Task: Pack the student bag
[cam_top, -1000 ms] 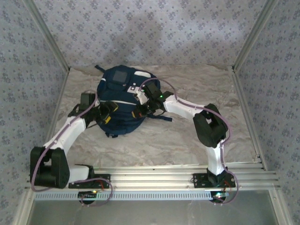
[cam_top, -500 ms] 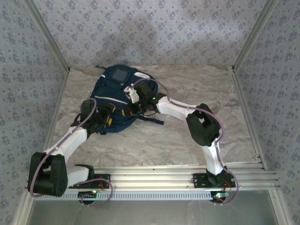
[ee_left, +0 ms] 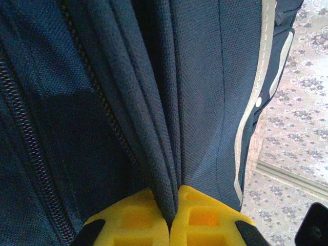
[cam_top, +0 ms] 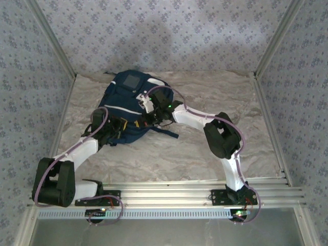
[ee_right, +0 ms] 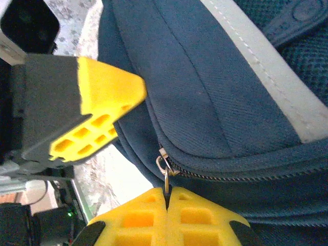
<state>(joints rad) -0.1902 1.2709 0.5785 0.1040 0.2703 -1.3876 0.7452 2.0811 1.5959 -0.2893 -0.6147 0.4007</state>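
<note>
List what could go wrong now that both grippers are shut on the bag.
1. The right gripper pinches only the thin zipper pull at its fingertips, so a tug may slip it free.
2. The left gripper grips just a fabric fold of the bag. If that slides out, the bag may drag along instead of unzipping.

One student bag (cam_top: 128,97) meets two tools, the left tool (ee_left: 174,218) and the right tool (ee_right: 166,197). One zipper pull (ee_right: 165,171) sits at the right tool's tips. One grey patch (cam_top: 132,82) — one desk (cam_top: 205,154).
</note>
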